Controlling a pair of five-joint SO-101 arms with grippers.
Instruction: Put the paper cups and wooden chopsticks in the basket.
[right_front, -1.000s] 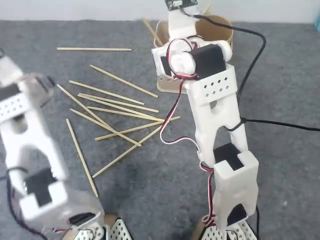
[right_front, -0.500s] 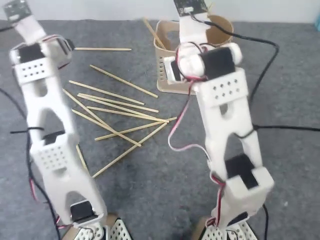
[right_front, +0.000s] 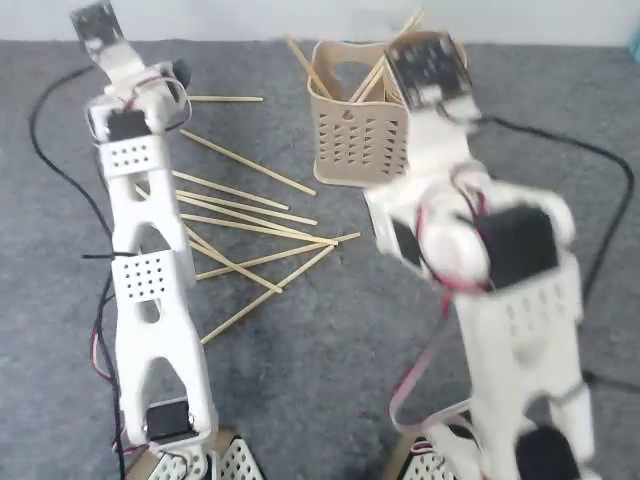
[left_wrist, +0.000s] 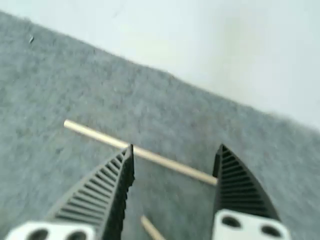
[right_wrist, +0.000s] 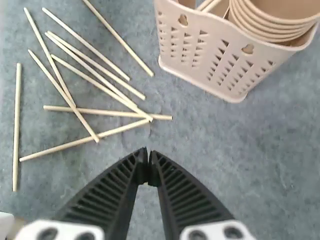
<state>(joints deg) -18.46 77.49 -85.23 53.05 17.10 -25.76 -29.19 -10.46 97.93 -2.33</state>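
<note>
pickup step: left gripper (left_wrist: 176, 148), spread open just short of a lone chopstick (left_wrist: 95, 134), likely needs to drop and pinch it; right gripper (right_wrist: 148, 153) is clenched empty.

a beige plastic basket with holes (right_front: 360, 135) stands far back, thin wooden chopsticks (right_front: 378, 70) poking out. more sticks (right_front: 318, 240) lie left of it on grey carpet (right_front: 330, 340).

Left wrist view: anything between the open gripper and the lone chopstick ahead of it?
Nothing visible. The left gripper is open, and the chopstick lies on bare grey mat, crossing the gap just past the fingertips. A second chopstick shows its end nearer in, apart from the first.
</note>
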